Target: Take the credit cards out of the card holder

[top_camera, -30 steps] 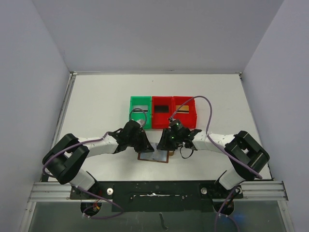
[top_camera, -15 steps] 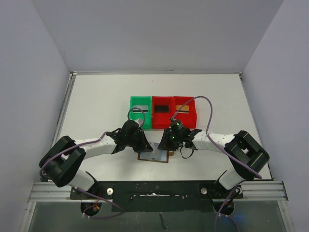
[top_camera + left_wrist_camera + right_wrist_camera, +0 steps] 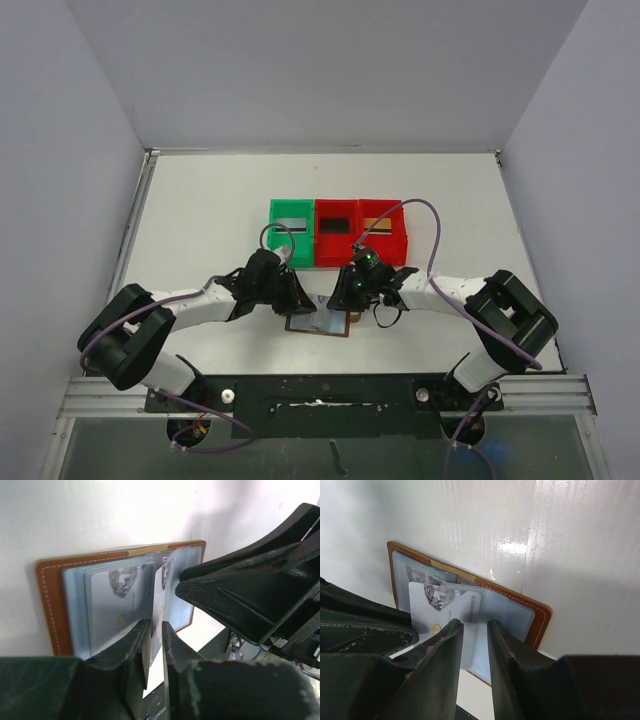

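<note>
Card (image 3: 162, 595) sticks from wallet (image 3: 47, 605) near bench's (image 3: 200, 200) near edge between left claw's (image 3: 156, 625) jaws, grip unclear; right claw (image 3: 474, 625) slightly open.

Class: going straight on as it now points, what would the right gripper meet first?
Probably the pale credit card just ahead of the right gripper, lying on the open card holder. Depth is unclear, so it may already touch.

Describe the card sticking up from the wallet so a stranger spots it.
On the white table, nearer than the red and green plastic bins, lies an open brown leather wallet. The pale grey plastic card stands tilted up near its middle; its neighbour lies flat inside a blue-grey sleeve.
</note>
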